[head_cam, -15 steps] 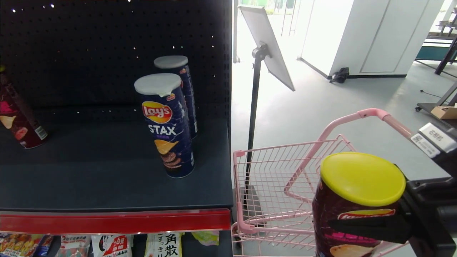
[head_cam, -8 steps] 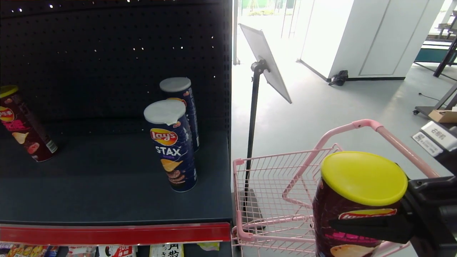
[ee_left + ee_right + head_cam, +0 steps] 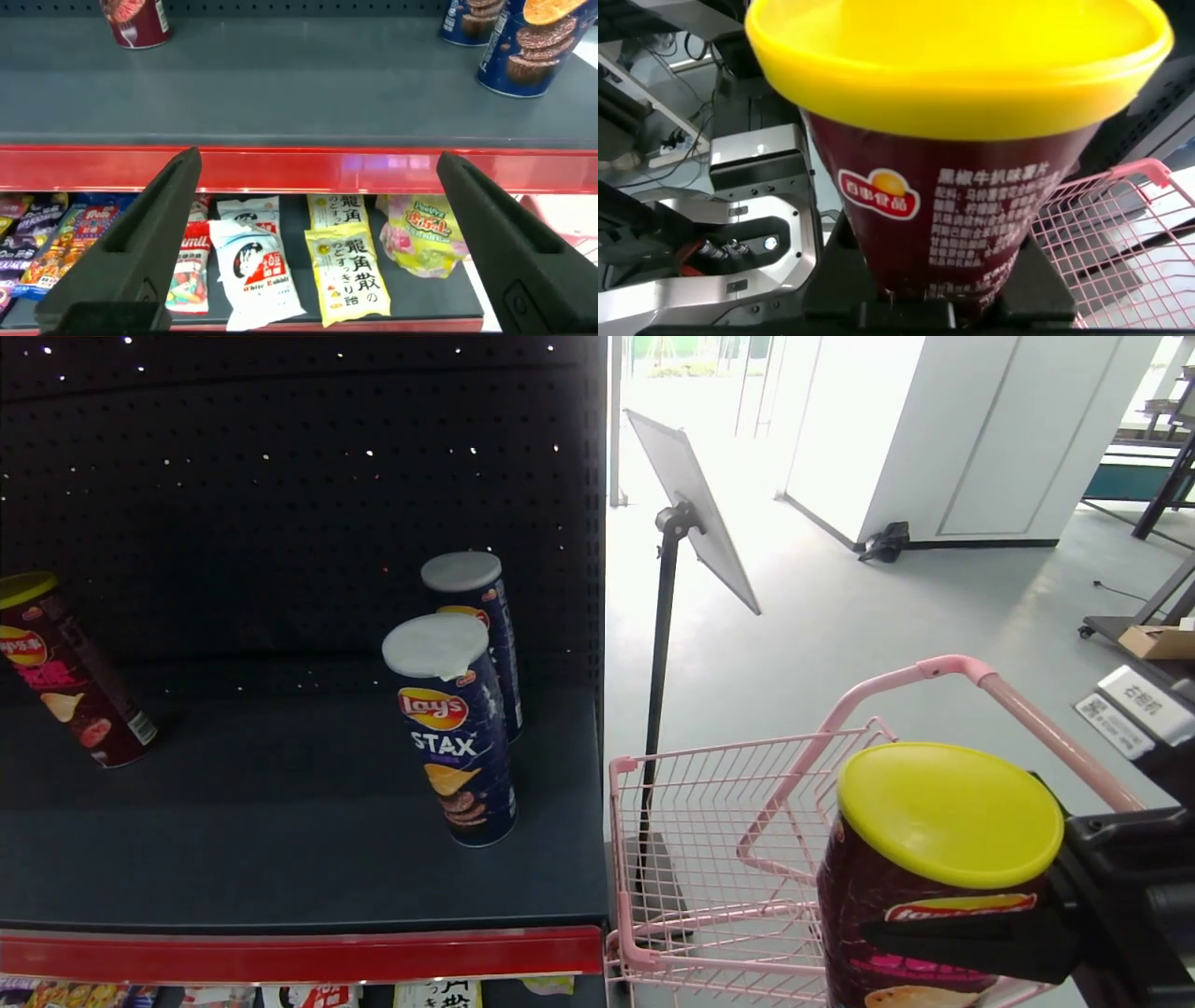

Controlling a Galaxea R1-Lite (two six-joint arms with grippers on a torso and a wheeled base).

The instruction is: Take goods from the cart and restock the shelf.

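Note:
My right gripper [image 3: 948,941] is shut on a dark red chip can [image 3: 924,896] with a yellow lid, held upright above the pink cart [image 3: 709,803], at the lower right. In the right wrist view the same can [image 3: 962,196] stands in that gripper [image 3: 938,289]. On the dark shelf [image 3: 280,840] stand two blue chip cans, one in front [image 3: 453,737] and one behind [image 3: 476,625], near the right end. Another dark red can [image 3: 70,677] stands at the far left. My left gripper [image 3: 318,252] is open and empty before the shelf's red front strip [image 3: 308,170].
A white sign board on a black pole [image 3: 658,663] stands behind the cart, right of the shelf's end. Snack bags [image 3: 252,271] lie on the lower shelf. A black pegboard [image 3: 280,476] backs the shelf. Open shelf floor lies between the left can and the blue cans.
The whole head view has shifted, so the camera moved: shelf and cans sit lower in the picture. The right gripper keeps the can in about the same place.

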